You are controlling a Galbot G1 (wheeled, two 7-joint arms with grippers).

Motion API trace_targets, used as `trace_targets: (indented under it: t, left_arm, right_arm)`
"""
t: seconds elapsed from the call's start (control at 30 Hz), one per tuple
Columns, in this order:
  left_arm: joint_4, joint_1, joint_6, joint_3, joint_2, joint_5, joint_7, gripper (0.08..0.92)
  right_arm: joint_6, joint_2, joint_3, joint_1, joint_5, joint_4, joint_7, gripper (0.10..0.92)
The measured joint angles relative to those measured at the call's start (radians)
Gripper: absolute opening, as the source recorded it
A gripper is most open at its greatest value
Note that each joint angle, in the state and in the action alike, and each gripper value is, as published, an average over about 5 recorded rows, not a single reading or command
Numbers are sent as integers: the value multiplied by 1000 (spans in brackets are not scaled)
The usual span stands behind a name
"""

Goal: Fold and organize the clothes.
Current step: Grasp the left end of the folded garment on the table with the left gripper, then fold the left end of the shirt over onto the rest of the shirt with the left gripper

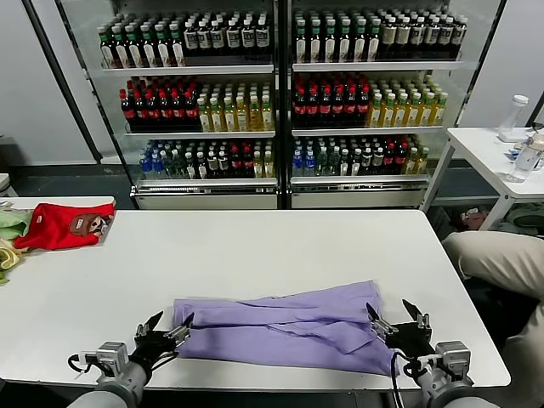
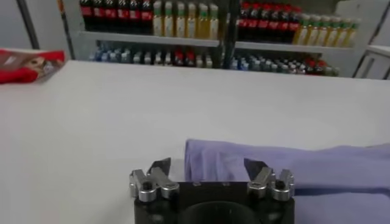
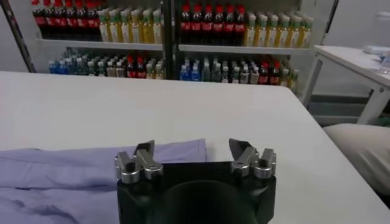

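Note:
The lavender T-shirt [image 1: 289,327] lies folded into a long band across the near part of the white table [image 1: 255,246]. My left gripper [image 1: 167,325] is open at the band's left end, near the table's front edge; the left wrist view shows the cloth's end [image 2: 256,164] just beyond its open jaws [image 2: 207,167]. My right gripper [image 1: 398,314] is open at the band's right end; the right wrist view shows the shirt [image 3: 91,170] ahead of its open jaws [image 3: 192,149]. Neither gripper holds cloth. No printed figures show on the shirt.
A red garment [image 1: 64,225] and green and yellow cloth [image 1: 10,225] lie at the table's far left. Drink coolers [image 1: 280,93] stand behind. A side table [image 1: 493,153] with bottles is at the right, and a person's leg [image 1: 501,263] is beside the table's right edge.

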Motion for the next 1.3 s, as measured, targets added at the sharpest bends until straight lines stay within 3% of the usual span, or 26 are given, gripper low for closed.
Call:
trace_targets:
  t: [0.1, 0.2, 0.9, 1.1, 1.3]
  left_arm:
    - [7, -3, 10, 14, -11, -4, -28, 805]
    - [13, -7, 16, 27, -21, -8, -49, 740]
    - [14, -26, 53, 52, -61, -7, -122, 143]
    - [-19, -4, 59, -14, -58, 47, -115, 113]
    - [-28, 16, 37, -175, -34, 110, -88, 113]
  right_arm:
    - [0, 7, 0, -9, -14, 10, 0, 823]
    - [1, 12, -1, -17, -25, 18, 0, 823]
    - [4, 22, -18, -39, -73, 29, 1, 823]
    - [4, 19, -22, -33, -77, 27, 1, 823]
    - [4, 17, -25, -29, -79, 24, 1, 823]
